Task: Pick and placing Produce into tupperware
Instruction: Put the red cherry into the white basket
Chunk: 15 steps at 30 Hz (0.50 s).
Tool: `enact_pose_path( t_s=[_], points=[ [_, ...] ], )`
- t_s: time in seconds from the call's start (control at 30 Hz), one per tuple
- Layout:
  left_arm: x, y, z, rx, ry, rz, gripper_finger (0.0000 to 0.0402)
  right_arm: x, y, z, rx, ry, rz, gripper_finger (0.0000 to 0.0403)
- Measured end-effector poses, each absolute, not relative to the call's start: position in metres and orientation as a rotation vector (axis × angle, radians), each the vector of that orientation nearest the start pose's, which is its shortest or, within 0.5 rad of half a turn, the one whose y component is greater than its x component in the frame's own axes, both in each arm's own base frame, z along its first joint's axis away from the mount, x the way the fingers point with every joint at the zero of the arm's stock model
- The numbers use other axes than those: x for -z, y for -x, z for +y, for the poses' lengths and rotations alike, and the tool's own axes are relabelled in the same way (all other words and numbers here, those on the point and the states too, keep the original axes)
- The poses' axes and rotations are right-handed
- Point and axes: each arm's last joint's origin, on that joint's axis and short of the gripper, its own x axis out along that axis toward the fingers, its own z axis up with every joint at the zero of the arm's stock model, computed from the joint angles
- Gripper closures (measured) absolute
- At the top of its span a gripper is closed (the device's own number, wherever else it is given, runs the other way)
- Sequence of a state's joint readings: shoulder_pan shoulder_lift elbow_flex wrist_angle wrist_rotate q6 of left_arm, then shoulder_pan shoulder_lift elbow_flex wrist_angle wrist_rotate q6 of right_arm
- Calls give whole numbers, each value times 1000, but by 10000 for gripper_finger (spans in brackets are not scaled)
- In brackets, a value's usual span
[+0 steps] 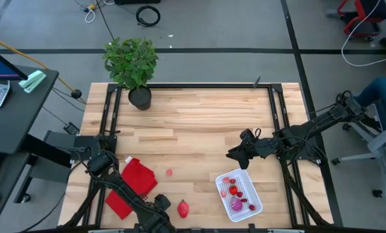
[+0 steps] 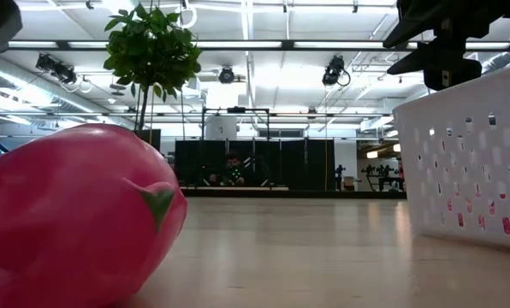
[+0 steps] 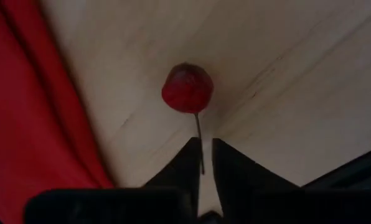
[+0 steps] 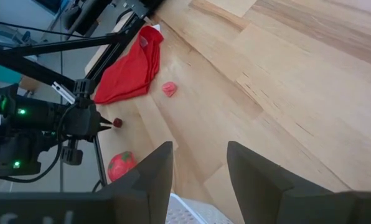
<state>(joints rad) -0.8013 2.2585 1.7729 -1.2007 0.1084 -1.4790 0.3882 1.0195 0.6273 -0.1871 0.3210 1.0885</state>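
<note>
Left gripper [image 3: 201, 163] closing on the stem of a red cherry [image 3: 187, 88] just beside the red cloth [image 1: 133, 184], large strawberry [image 1: 183, 208] near that cloth, white perforated tupperware [image 1: 255, 193] with several fruits well apart from the cloth, right gripper [image 4: 200, 168] spread above the tupperware's far end

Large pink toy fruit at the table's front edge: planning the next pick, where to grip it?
Grip the pink toy fruit across its rounded middle, likely from above: it lies sideways on the wooden table. The left gripper beside it is closing on a red cherry's stem; the open right gripper hovers by the white perforated basket.
</note>
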Motion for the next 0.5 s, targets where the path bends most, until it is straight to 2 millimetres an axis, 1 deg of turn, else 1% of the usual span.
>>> enact_pose_path(
  t_s=[0.1, 0.13, 0.33, 0.5],
  points=[
    [-150, -293, -303, -601, 493, 1634, 389, -238, -199, 71, 233, -859, 514, 243],
    [-150, -293, -302, -605, 490, 1626, 393, -238, -199, 71, 234, -859, 513, 243],
    [-151, -302, -293, -614, 485, 1603, 397, -238, -199, 70, 260, -851, 492, 243],
    [-163, -317, -281, -576, 465, 1589, 398, -238, -199, 70, 273, -850, 483, 243]
  ],
)
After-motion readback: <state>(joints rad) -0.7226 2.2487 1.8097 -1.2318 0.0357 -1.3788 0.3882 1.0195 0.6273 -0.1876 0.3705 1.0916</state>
